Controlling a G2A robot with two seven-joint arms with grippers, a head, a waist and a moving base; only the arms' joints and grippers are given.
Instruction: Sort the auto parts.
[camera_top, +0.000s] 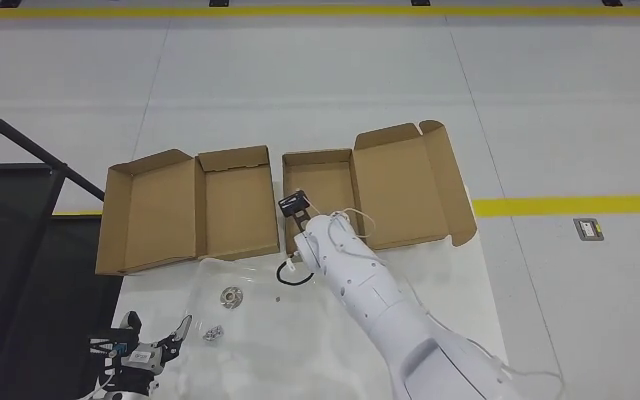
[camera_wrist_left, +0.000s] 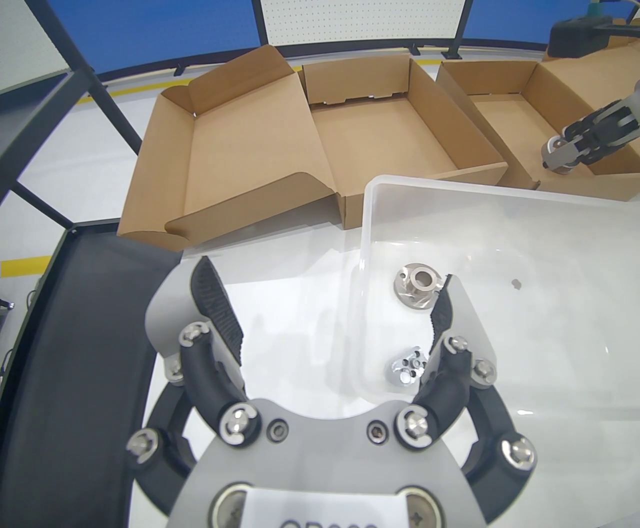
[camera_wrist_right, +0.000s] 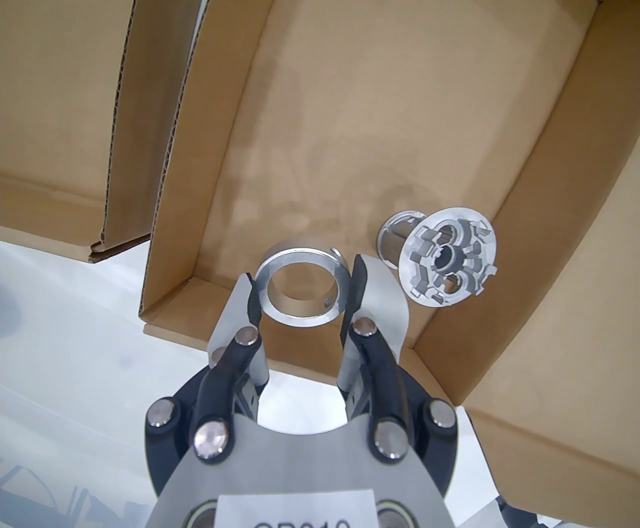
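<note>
Above the cardboard box, right gripper clamps a ring, bore toward wrist.

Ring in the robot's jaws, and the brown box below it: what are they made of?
The ring looks like metal, maybe steel or aluminium: it is silvery and smoothly machined, with bright glints and a small screw hole in its side. The box looks like corrugated cardboard: it is dull brown, and the wavy inner layer shows along its cut edges.
</note>
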